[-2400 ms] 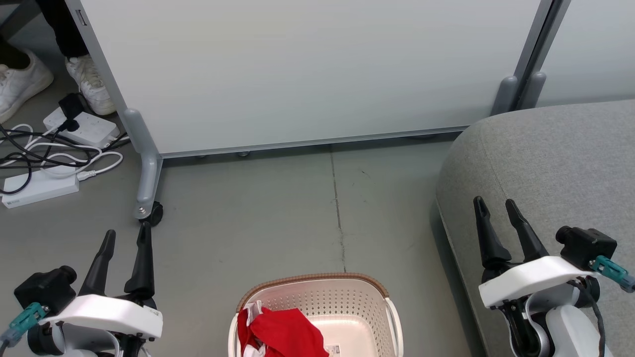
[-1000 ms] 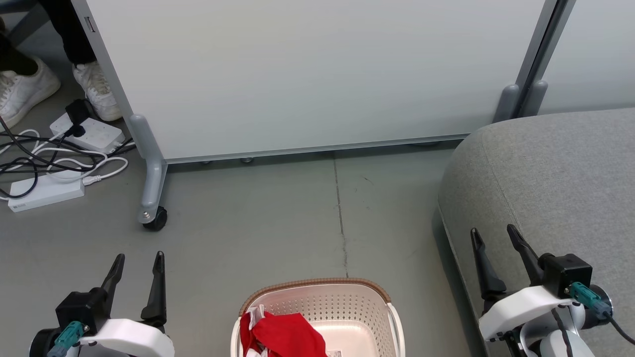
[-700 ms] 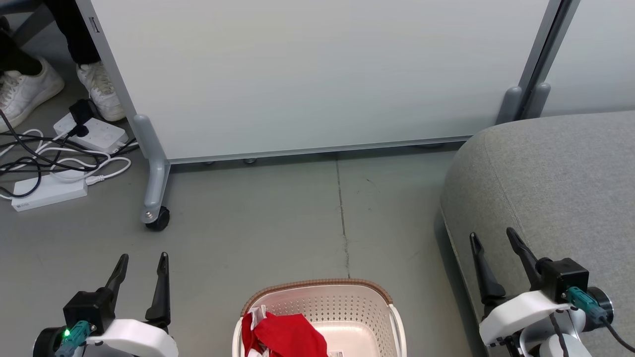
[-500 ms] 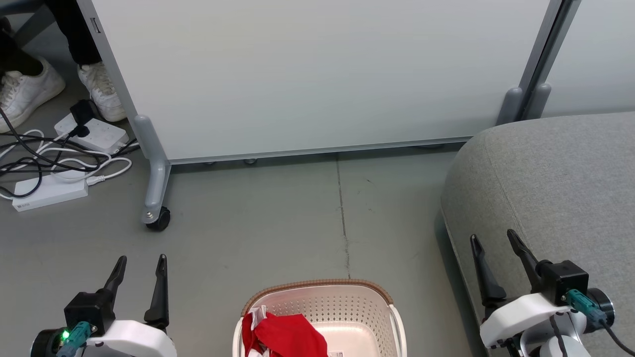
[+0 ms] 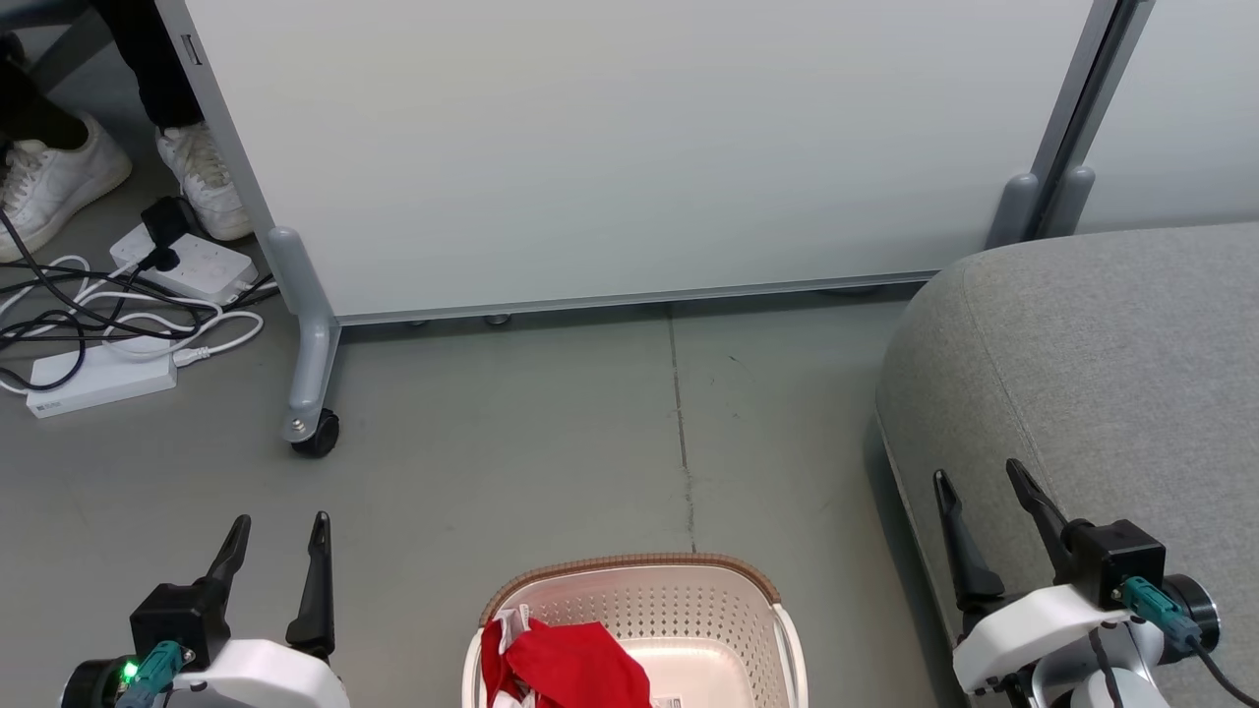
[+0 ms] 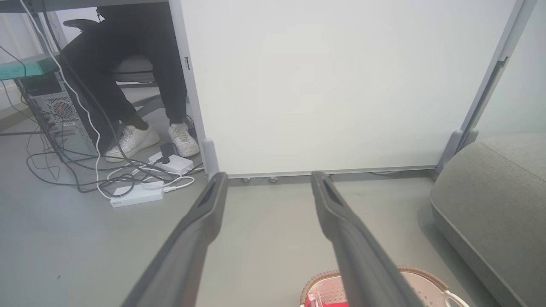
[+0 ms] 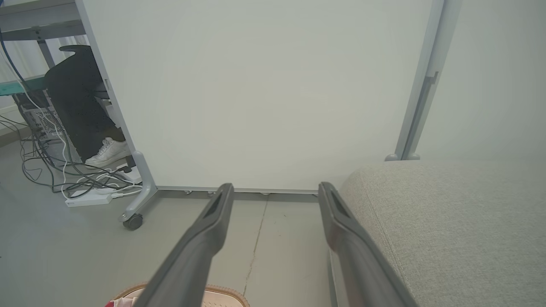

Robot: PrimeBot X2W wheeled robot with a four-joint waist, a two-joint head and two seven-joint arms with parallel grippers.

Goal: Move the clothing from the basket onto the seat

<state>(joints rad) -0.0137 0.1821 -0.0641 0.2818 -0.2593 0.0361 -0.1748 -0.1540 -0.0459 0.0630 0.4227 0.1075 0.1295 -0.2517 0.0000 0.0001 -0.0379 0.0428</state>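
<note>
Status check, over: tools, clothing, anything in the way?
Left tool, right tool open, empty. Red clothing in basket, sofa to its right. Cables and a person's shoes far left, off the path.

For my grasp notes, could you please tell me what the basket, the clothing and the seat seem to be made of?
The basket: probably moulded plastic, cream, faintly glossy, with rows of holes; brown woven-look rim. The clothing: soft matte red fabric, crumpled into folds, white trim. The seat: grey matte upholstery cloth, visible weave and seam.
</note>
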